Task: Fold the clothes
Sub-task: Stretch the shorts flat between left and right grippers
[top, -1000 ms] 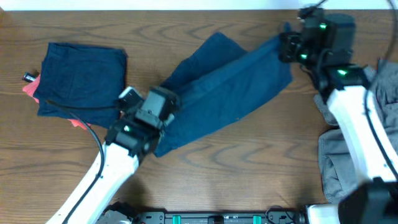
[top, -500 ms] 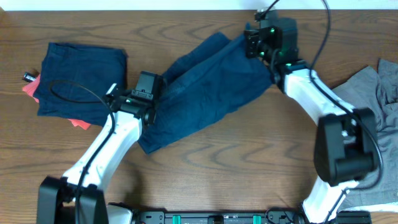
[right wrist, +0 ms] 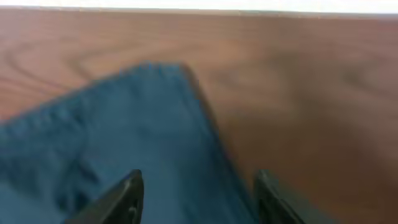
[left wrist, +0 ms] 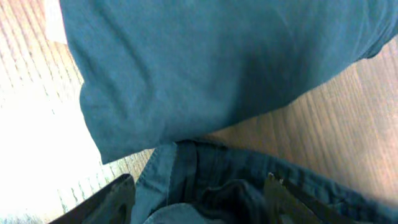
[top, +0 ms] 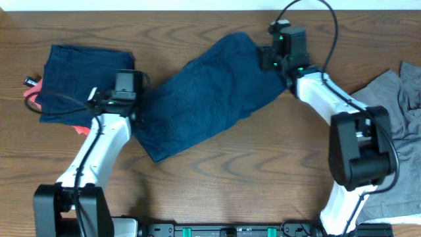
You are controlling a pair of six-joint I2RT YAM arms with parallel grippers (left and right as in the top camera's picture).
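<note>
A dark blue garment (top: 210, 92) lies folded in a diagonal band across the middle of the table. My left gripper (top: 129, 93) is at its left end, jaws open. In the left wrist view the gripper (left wrist: 199, 196) straddles a seamed, bunched hem (left wrist: 205, 177) of blue cloth lying loose between the fingers. My right gripper (top: 273, 56) hovers at the garment's upper right corner. Its jaws (right wrist: 198, 190) stand open over the cloth's edge (right wrist: 155, 137), gripping nothing.
A folded dark blue piece (top: 85, 79) sits at the far left on something red (top: 82, 130), close to my left gripper. Grey clothes (top: 395, 99) are heaped at the right edge. More blue cloth (left wrist: 217, 62) fills the top of the left wrist view.
Both grippers went from shut to open and let the garment go. My left gripper moved left and down, the right one moved left, and the garment now lies flatter.
</note>
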